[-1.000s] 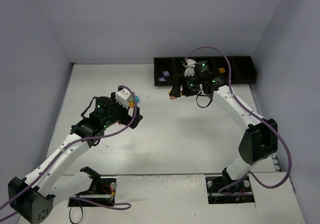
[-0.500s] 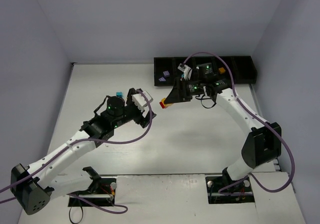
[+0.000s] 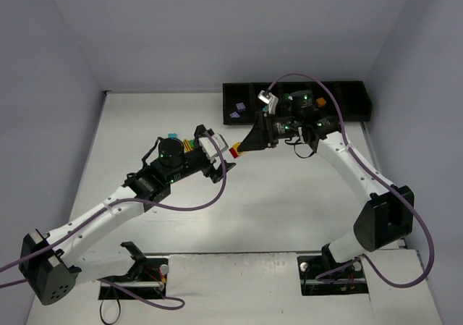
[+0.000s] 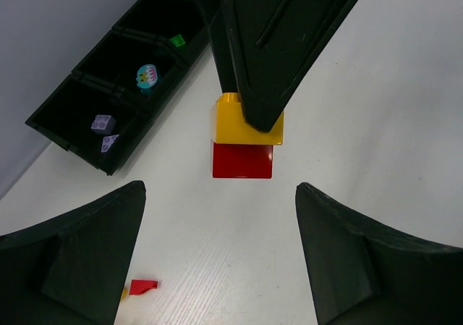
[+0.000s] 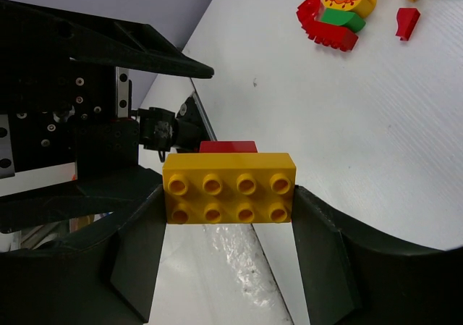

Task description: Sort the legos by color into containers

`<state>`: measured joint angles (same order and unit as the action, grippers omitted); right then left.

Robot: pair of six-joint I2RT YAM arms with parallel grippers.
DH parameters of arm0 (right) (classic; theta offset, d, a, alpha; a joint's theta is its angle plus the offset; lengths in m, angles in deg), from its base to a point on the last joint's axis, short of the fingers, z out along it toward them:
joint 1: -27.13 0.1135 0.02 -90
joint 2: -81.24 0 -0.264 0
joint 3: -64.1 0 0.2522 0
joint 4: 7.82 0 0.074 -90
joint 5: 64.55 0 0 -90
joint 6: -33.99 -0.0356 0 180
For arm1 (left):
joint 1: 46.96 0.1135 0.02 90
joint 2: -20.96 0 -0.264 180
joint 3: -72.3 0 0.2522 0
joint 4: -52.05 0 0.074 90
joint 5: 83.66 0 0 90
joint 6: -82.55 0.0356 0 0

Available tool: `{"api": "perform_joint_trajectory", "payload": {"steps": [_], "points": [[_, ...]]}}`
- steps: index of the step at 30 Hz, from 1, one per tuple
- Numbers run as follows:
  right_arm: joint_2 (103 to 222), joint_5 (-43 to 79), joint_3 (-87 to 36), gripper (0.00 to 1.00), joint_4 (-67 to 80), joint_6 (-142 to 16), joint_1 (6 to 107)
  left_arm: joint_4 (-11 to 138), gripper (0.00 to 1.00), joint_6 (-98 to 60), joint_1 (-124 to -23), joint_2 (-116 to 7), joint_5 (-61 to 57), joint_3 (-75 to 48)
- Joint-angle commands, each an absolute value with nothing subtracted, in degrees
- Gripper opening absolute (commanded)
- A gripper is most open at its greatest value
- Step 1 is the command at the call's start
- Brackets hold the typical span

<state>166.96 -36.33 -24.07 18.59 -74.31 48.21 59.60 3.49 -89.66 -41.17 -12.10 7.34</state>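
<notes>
— Fingers (image 5: 137,256) of the right gripper (image 5: 228,203): what is clamped?
— A studded yellow brick (image 5: 228,188) with a glossy red brick (image 5: 228,146) attached, now moved off the tray (image 3: 358,102) toward the left gripper (image 4: 219,191), spread wide

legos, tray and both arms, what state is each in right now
right arm: jaws shut on the yellow brick
left arm: jaws open, touching nothing
yellow brick: held
red brick: joined to the yellow brick
tray: upright, few legos inside
loose legos: unsorted on the table
</notes>
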Motion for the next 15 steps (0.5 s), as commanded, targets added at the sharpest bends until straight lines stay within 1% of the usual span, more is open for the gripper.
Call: {"api": "perform_joint_trajectory", "payload": {"steps": [1,12,15], "points": [[164.0,-39.8,-24.2,0.00,15.1,-74.8,48.3,53.8,0.78,4.6,-89.8,-41.7,-14.8,4.9],[163.2,-39.9,-23.5,0.00,14.7,-74.9,48.4,52.0,0.77,2.3,-89.8,-44.1,-15.6,3.3],[163.2,-39.9,-23.5,0.00,14.6,-74.9,48.4,51.2,0.75,1.7,-89.8,-44.5,-15.6,3.0]]}}
